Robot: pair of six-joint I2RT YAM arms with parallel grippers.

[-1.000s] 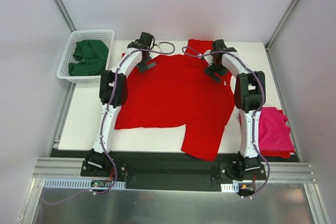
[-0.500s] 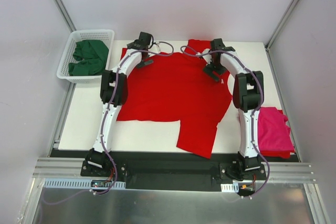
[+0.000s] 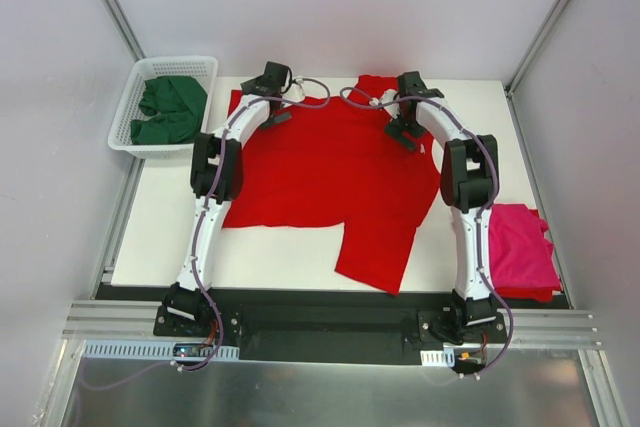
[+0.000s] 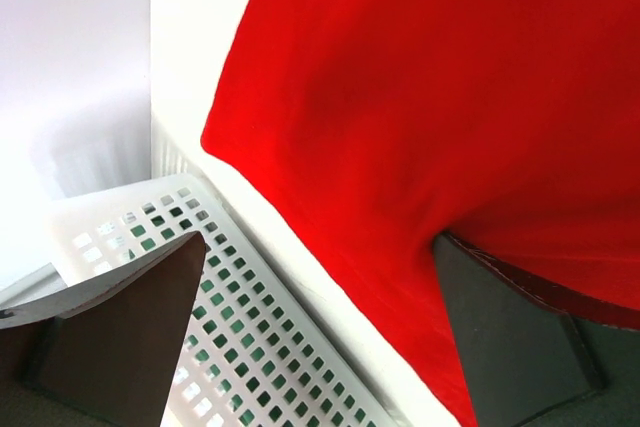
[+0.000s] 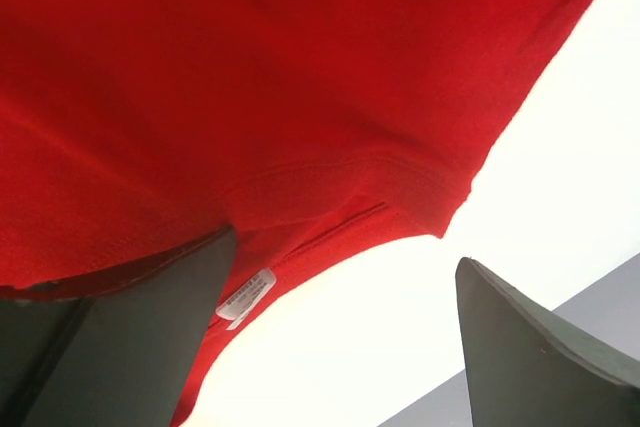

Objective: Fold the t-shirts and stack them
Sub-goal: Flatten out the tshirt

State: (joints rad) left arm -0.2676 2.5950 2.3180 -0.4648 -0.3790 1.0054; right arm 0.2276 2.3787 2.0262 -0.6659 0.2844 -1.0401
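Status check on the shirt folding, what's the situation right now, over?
Left claw and right claw open, low over far edge of red t-shirt. Shirt spread out, unfolded. Magenta t-shirt at right, green t-shirts in basket; nothing blocking.

red tee [image 3: 330, 172] spread | L tool [image 3: 280, 117], R tool [image 3: 405, 135] over far part | green tees [image 3: 170, 107] in basket [image 3: 122, 133]

From my console I see the red t-shirt [image 3: 330, 167] as soft matt knit cloth with a stitched hem, the table [image 3: 160, 227] under it smooth matt white, the basket [image 3: 122, 127] to its left smooth white perforated plastic, and the magenta t-shirt [image 3: 520, 247] to its right equally matt cloth.
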